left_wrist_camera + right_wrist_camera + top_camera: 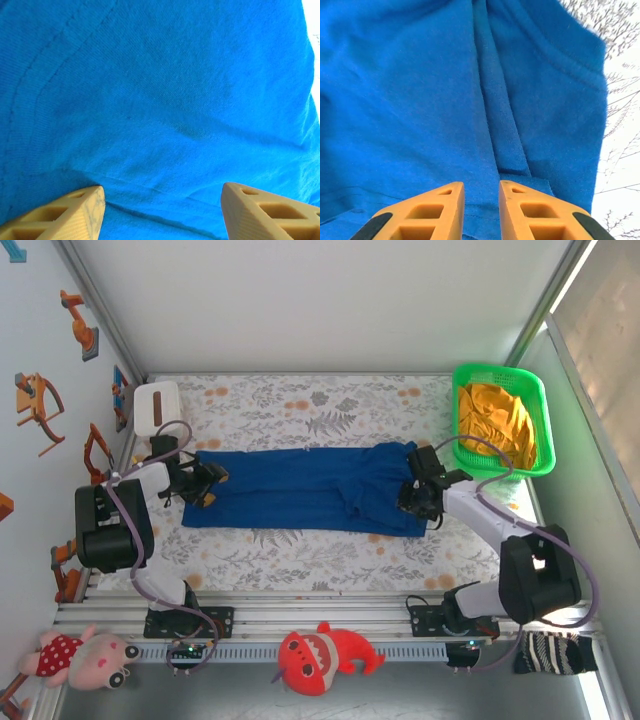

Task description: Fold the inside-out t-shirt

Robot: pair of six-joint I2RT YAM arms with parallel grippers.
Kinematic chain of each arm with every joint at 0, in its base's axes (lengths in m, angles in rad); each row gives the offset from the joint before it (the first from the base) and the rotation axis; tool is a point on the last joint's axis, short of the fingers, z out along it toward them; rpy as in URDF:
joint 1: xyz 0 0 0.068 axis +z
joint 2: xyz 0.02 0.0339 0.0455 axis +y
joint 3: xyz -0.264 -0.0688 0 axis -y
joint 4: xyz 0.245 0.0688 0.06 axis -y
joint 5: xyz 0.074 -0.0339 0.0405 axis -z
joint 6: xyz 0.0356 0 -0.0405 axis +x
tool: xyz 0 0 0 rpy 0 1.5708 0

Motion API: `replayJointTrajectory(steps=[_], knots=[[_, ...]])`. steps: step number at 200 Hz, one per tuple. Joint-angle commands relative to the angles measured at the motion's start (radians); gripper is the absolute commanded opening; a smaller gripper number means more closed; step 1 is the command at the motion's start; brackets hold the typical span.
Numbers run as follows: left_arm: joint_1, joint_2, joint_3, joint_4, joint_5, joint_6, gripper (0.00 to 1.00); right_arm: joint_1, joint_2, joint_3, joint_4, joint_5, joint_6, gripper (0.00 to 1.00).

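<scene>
1. One royal-blue t-shirt (300, 490) lies stretched left to right as a long band across the middle of the floral table (300, 400). Both of its ends are partly hidden under the grippers, and its sleeves are hard to make out.
2. The left gripper (164, 192) is low over the shirt's left end, its fingers (75, 212) spread wide and holding nothing.
3. The right gripper (481, 186) is over the right end, above a seam, with a narrow gap between its fingers and nothing pinched.
4. At far right, one green basket (540, 390) holds one orange garment (495, 420). At far left stands one white tissue box (155, 405).
5. Two toys lie along the near edge: a pink doll (85, 658) and a red shark (320, 652).
</scene>
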Motion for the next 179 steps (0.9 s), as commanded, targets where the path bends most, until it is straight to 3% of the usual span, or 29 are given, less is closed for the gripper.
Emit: replayJointTrajectory(steps=[1,64,80,86,125,179], knots=[[0.000,0.050,-0.007,-0.014,-0.025,-0.004,0.62,0.017,0.034,-0.028,0.025,-0.016,0.016,0.24],[0.000,0.051,-0.009,-0.011,-0.031,-0.015,0.62,0.031,0.097,-0.063,0.075,-0.028,0.044,0.22],[0.000,0.054,-0.011,-0.011,-0.036,-0.016,0.62,0.031,0.102,-0.063,0.075,-0.026,0.043,0.09],[0.001,0.058,-0.012,-0.011,-0.037,-0.017,0.62,0.031,0.096,-0.059,0.067,-0.016,0.041,0.00],[0.007,0.074,-0.018,-0.013,-0.064,-0.026,0.62,0.018,-0.008,-0.017,-0.024,0.054,0.016,0.00],[0.032,0.086,-0.017,-0.015,-0.073,-0.020,0.60,-0.095,-0.097,-0.046,-0.072,0.043,-0.001,0.00]])
